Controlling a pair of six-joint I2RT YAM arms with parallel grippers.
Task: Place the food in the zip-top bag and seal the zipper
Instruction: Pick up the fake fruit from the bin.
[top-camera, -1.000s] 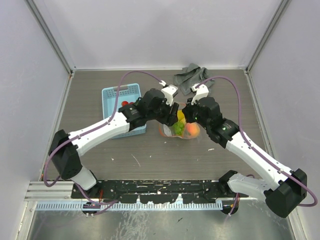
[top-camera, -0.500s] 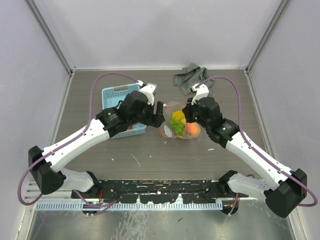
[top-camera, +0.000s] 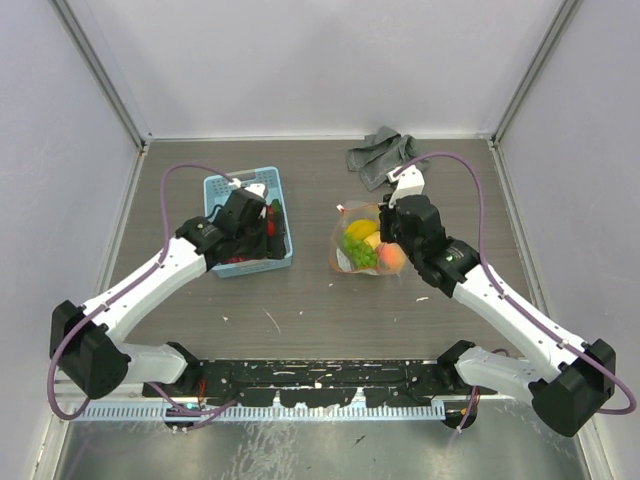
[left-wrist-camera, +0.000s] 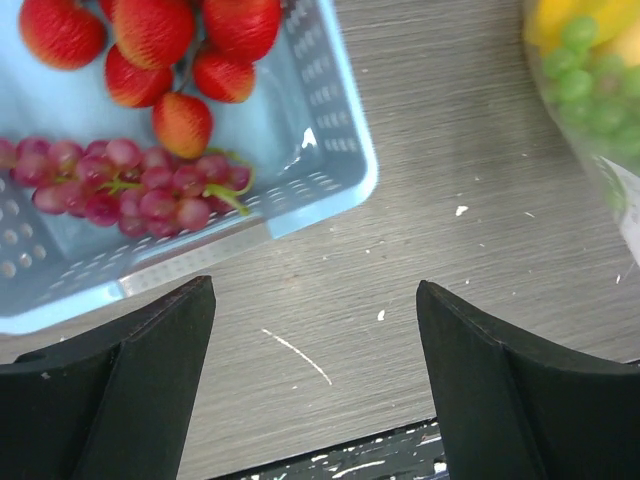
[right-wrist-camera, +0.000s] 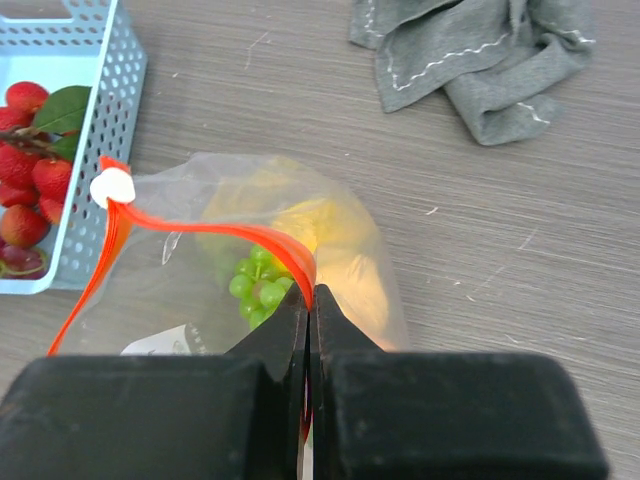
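Observation:
The clear zip-top bag (top-camera: 364, 244) lies mid-table and holds a yellow lemon (top-camera: 359, 229), green grapes (top-camera: 362, 254) and an orange-red peach (top-camera: 391, 259). My right gripper (right-wrist-camera: 310, 298) is shut on the bag's red-orange zipper strip (right-wrist-camera: 230, 235), which carries a white slider (right-wrist-camera: 112, 186) at its left end. My left gripper (left-wrist-camera: 315, 330) is open and empty, hovering over the near right corner of the light blue basket (top-camera: 228, 263). Red strawberries (left-wrist-camera: 160, 45) and purple grapes (left-wrist-camera: 135, 188) lie in that basket.
A crumpled grey cloth (top-camera: 383, 157) lies at the back, behind the bag; it also shows in the right wrist view (right-wrist-camera: 480, 55). Metal frame posts and walls bound the table on both sides and at the back.
My left arm has swung left, away from the bag, and now hovers over the basket. The bag has shifted slightly and its fruit has settled. The right gripper stays shut on the zipper.

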